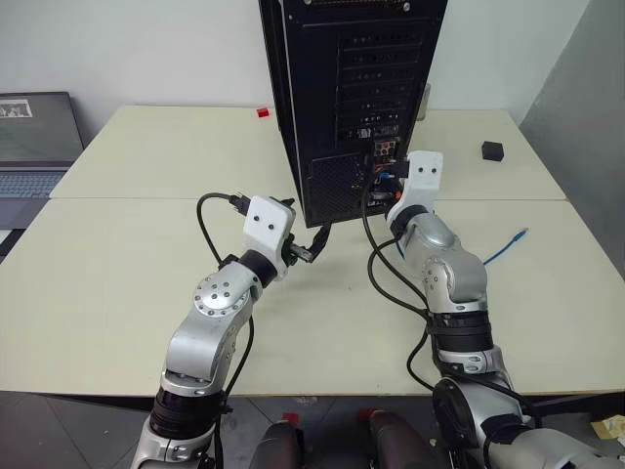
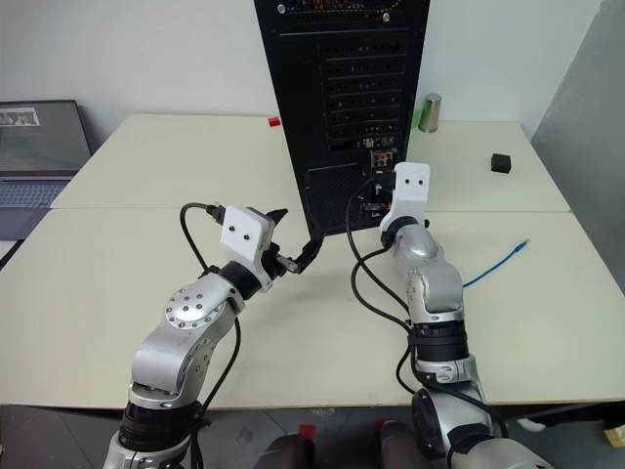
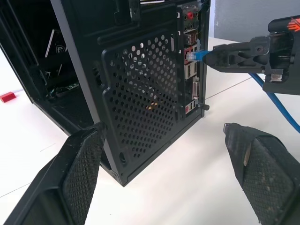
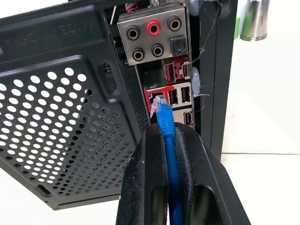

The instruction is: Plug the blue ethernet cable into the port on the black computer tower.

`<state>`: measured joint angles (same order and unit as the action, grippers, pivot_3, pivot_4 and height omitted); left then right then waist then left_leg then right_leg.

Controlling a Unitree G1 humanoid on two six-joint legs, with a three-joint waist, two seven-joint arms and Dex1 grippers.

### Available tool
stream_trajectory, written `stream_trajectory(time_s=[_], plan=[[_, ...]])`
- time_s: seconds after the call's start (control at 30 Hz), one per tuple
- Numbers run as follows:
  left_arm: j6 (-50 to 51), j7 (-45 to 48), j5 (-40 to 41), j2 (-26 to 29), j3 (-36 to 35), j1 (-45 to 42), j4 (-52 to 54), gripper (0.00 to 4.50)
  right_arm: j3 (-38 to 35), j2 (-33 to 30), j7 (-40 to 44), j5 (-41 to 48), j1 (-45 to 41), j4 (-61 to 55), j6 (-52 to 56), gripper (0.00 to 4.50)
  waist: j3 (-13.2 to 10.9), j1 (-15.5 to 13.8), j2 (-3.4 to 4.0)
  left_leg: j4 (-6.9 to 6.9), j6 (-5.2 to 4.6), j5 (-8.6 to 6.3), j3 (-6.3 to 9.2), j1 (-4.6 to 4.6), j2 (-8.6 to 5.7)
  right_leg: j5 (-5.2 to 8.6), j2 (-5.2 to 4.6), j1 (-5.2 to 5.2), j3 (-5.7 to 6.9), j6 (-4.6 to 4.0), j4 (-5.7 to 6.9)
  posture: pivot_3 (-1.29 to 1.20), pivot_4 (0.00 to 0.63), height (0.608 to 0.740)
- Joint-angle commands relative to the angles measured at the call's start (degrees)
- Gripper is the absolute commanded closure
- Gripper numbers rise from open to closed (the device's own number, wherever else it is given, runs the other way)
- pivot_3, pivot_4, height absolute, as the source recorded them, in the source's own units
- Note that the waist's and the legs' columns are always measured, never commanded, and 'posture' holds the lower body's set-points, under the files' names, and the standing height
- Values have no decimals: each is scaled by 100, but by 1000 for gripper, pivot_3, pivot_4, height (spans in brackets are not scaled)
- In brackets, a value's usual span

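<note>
Right gripper (image 4: 164,140) clamped on the cable (image 4: 167,140), black fingers pinching it just behind the clear plug. Plug tip sits at the red-framed port (image 4: 157,99) on the tower (image 1: 352,88) rear panel; can't tell if it's seated. Tight spot: USB sockets just beside the port, audio jacks above, perforated vent panel on the other side. The rest of the cable trails back past the arm over the table (image 1: 127,264), its far plug lying loose near the table's right edge.

Left gripper (image 3: 164,183) wide, holding nothing, rubbery dimpled pads either side of the tower's lower rear corner, near it, not touching. Open table under and around it.

Tower: black sheet metal, upright, round-hole mesh low, slotted covers above, sharp folded edges. Table matte cream, a seam running across under the tower. Further out, well apart: small red block behind the tower's left, metal cylinder (image 2: 431,112) and small black box (image 2: 501,162) to the right, laptop (image 1: 34,147) at the far left.
</note>
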<state>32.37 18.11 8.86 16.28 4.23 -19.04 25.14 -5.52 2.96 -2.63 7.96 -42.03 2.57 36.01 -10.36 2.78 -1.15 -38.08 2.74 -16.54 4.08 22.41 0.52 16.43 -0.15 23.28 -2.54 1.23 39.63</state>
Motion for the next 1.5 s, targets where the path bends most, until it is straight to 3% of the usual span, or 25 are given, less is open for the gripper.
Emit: stream_trajectory(time_s=[0.03,0.93,1.5], plan=[[-88,-18,-3,13,-46,-17,276,265,-65,-13,-58,47,-164,-112,-132,4500,0,0,0,0,0,0,0,0,0,0,0,0,0,0,0,0,150,740],[-113,-27,-41,42,-34,8,289,265,647,-306,367,-394,-139,75,-565,4500,0,46,0,0,0,1,-2,-2,2,0,1,1,-2,0,2,0,150,740],[-105,-35,-39,43,-43,-4,273,265,591,-135,320,-375,-250,236,-669,4500,0,49,0,1,1,1,-3,-4,2,0,1,1,-3,0,6,0,150,740]])
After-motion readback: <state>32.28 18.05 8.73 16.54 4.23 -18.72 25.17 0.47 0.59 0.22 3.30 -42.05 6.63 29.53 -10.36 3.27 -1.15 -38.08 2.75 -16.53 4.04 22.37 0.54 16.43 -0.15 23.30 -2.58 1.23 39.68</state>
